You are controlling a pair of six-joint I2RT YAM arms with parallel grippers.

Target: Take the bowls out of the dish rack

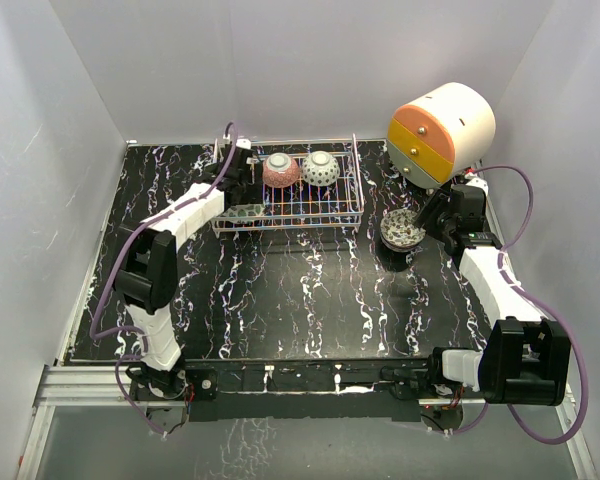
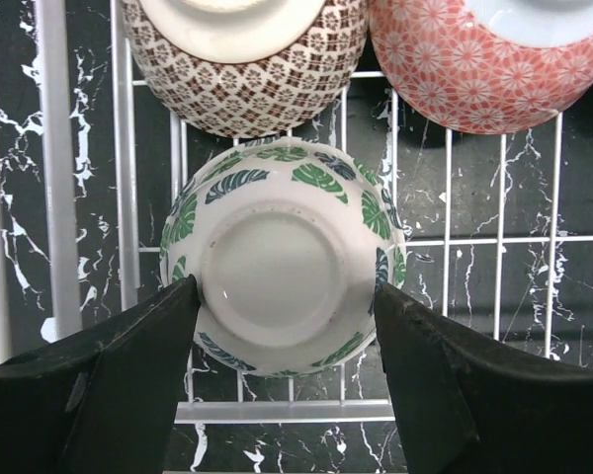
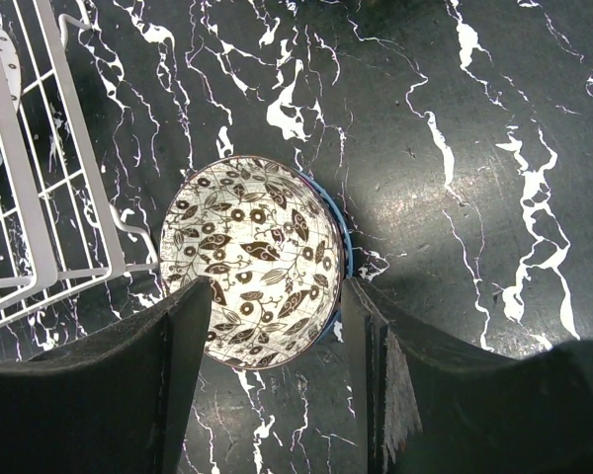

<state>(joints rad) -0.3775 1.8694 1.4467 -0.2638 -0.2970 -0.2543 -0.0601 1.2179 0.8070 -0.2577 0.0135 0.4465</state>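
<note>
Toward the surface's far edge: rack [image 1: 359, 190], about midway along, bowls still in it.
Rack contents: green bowl [image 2: 282, 276] at the left end, foot ring up on the grid floor; brown bowl [image 2: 242, 59] and pink bowl [image 2: 494, 59] side by side just beyond it, also upside down; grey bowl [image 1: 320, 167] next to the pink one in the top view.
Out of the rack: leaf bowl [image 3: 252, 247] on the surface [image 1: 300, 300], just off the rack's near right corner; it sits mouth up.
Far right corner: white cylinder [image 1: 440, 130] with an orange face, behind the leaf bowl; not part of the job.
Left pincer [image 2: 287, 288]: jaws wide apart, one on each side of the green bowl, at or very near its wall. I cannot tell whether they press on it yet.
Right pincer [image 3: 274, 284]: jaws about half apart, close to the leaf bowl. I cannot tell whether it has any hold on the bowl, or whether it is a grip, a release or neither.
Step in hand: likely the grasp of the green bowl on the left; what the right is doing at the leaf bowl is unclear.
Progress: early, I judge; one bowl seen out, at least four still in.
Next move calls for: a firm, even squeeze on the green bowl's wall, then a straight lift to clear the rail before carrying it to bare surface. The right arm, if free of the leaf bowl, should stay clear without nudging it.
</note>
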